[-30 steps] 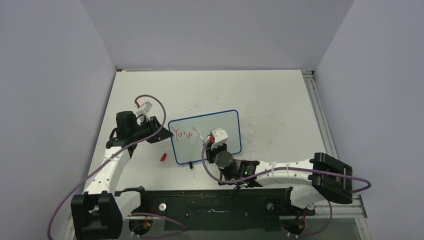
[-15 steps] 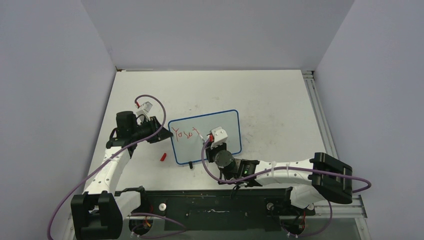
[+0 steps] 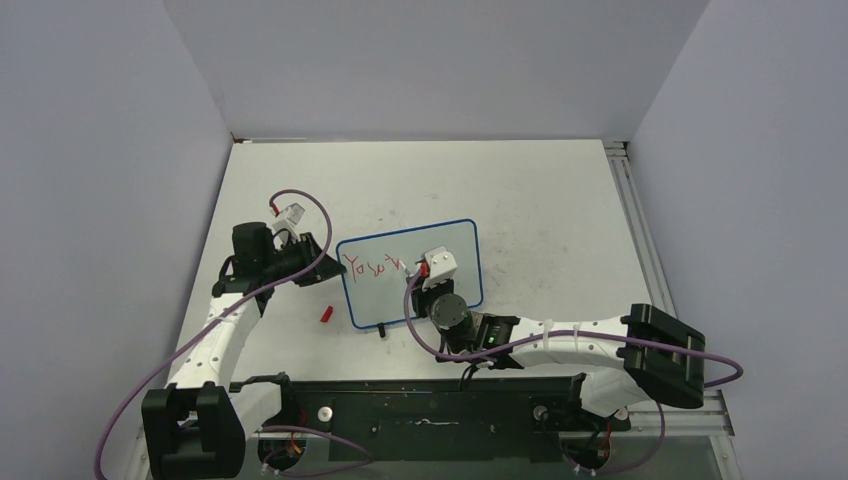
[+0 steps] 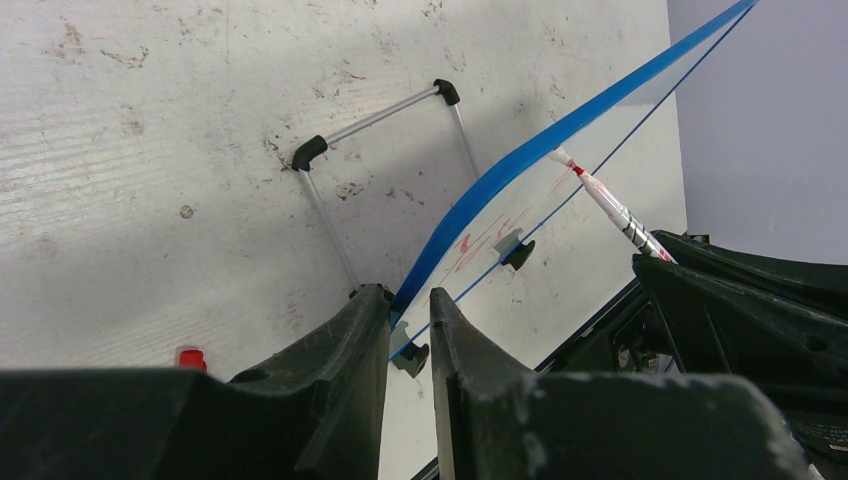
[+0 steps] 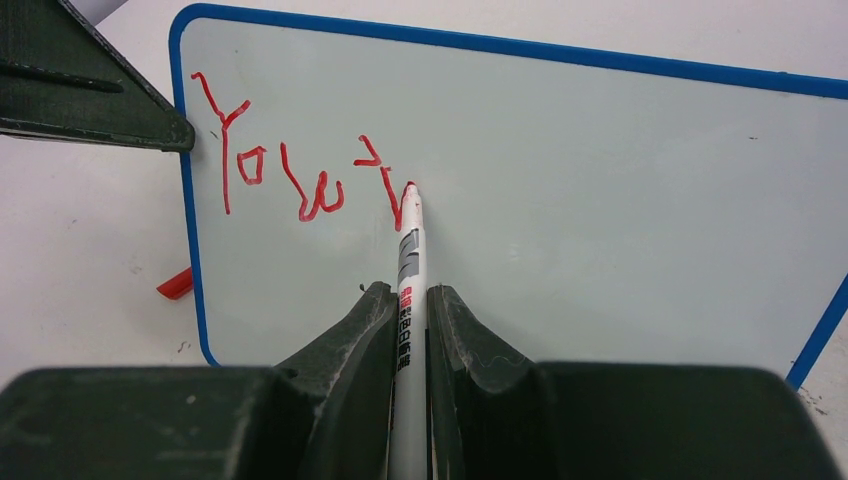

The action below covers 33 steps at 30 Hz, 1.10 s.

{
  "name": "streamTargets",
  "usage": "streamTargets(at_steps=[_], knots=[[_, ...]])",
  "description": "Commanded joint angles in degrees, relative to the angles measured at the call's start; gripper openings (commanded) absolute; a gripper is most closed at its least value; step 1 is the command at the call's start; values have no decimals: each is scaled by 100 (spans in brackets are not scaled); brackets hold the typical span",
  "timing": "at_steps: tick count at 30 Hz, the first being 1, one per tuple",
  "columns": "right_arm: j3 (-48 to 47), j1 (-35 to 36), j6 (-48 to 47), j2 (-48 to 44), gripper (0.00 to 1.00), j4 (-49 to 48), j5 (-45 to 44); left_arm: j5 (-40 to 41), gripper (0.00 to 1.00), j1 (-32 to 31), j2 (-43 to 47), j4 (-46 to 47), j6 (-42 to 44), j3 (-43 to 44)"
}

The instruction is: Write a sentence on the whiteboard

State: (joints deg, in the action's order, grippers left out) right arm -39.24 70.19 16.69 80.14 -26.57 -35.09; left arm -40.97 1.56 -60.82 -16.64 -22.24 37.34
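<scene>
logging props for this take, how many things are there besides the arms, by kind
whiteboard: 1
marker: 1
red cap: 1
total: 3

Counter (image 3: 540, 190): white, scuffed, marked with grey stains. Plain pale lilac walls (image 3: 430, 60) enclose three sides. Metal rail (image 3: 634, 215) runs along the right edge. Lighting even.

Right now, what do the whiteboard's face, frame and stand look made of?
The whiteboard: smooth coated white sheet, probably; faint even sheen. Its frame: matte blue plastic, likely, with rounded corners. The stand: thin silvery metal wire, black end caps.
</scene>
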Motion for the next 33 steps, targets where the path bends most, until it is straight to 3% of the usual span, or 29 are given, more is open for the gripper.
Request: streamTargets(at_steps=[1,17,33], knots=[[-100,-104,-68,-30,5,-141,-199,-186,20,-42,18,179,18,181],[226,23,-152,-602,5,-114,-185,-179,20,-49,18,170,27,185],[251,14,-50,-388,5,-87,-73,-179,20,-42,22,170,27,177]])
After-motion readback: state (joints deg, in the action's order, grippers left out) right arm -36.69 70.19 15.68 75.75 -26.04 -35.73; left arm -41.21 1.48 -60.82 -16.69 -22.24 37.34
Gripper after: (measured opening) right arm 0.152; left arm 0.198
